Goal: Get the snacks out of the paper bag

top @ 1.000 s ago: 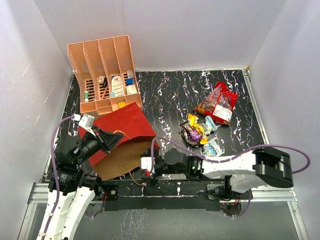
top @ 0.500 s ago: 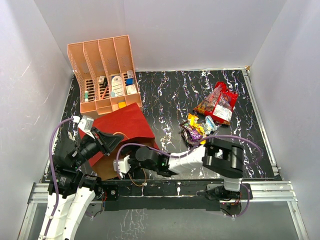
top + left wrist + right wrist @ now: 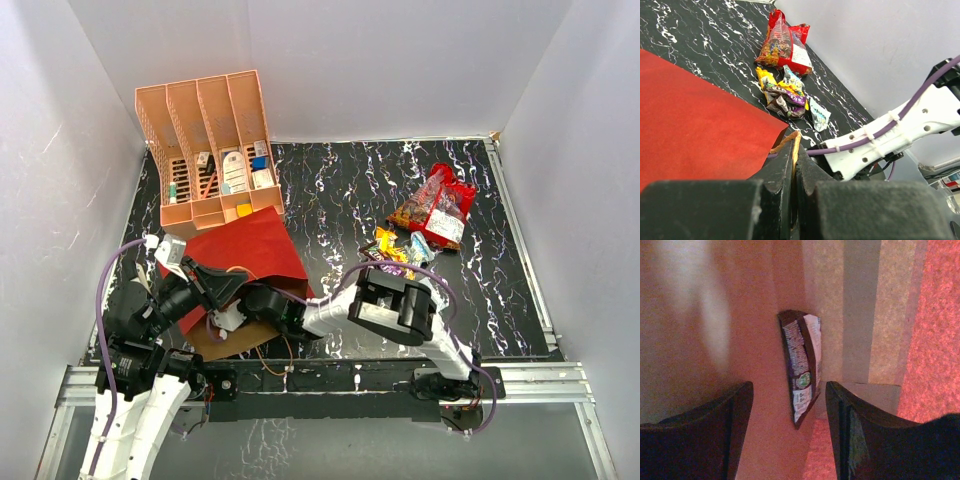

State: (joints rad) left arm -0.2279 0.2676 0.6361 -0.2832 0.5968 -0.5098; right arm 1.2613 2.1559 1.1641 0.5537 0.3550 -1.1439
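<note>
1. Left gripper [image 3: 794, 150]: fingers pressed together on the tan handle [image 3: 790, 141] of the paper bag, at the same spot as a second ago.
2. Peach file rack [image 3: 152, 140]: stands at the far left of the table [image 3: 330, 190], touching the bag's far edge; unmoved.
3. Paper bag [image 3: 250, 250]: lies on its side, dark red face up, mouth towards the near edge. Less of the brown inside shows than before, because the right arm now covers the mouth.
4. Right gripper [image 3: 790, 385]: a second ago at the bag's mouth, now deep inside it and hidden from above. In the wrist view its fingers stand partly apart, narrower than before, holding nothing.
5. Small dark packet [image 3: 801, 371]: white-labelled, on edge against the brown inner wall, just ahead of the fingertips.
6. Right arm [image 3: 390, 305]: earlier stretched along the near edge, now folded with its elbow over the near edge of the snack pile.
7. Small shiny packets [image 3: 395, 262]: clustered on the table right of the bag; unmoved.
8. Red-and-clear sweets bag [image 3: 440, 210]: farther right, beyond the cluster; unmoved.
</note>
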